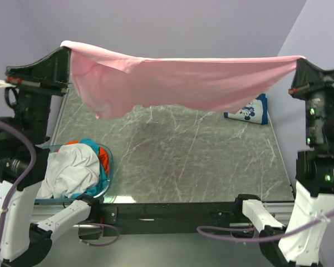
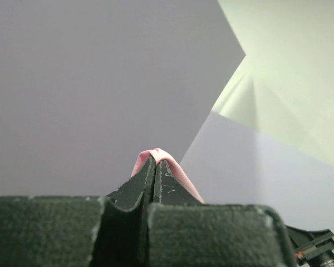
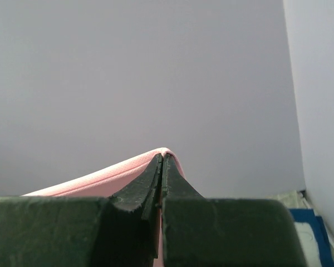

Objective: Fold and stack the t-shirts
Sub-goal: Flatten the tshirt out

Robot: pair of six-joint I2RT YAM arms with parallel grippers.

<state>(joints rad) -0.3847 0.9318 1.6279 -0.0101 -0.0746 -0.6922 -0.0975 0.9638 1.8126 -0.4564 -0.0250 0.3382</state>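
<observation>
Pink t-shirt [image 1: 178,83] spans the upper frame, long axis left to right, left claw [image 1: 67,49] and right claw [image 1: 298,59] each clamped on one end, above the counter [image 1: 172,161].

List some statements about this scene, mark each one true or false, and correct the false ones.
1. The pink t-shirt is held up, stretched between the left gripper and the right gripper, over the table. True.
2. The left gripper is open and holds nothing. False: both wrist views show the jaws shut on an edge of the pink t-shirt.
3. The basket sits at the near left of the table with clothes in it. True.
4. The navy t-shirt lies in the basket. False: it lies on the table at the far right, partly behind the hanging pink t-shirt.
</observation>
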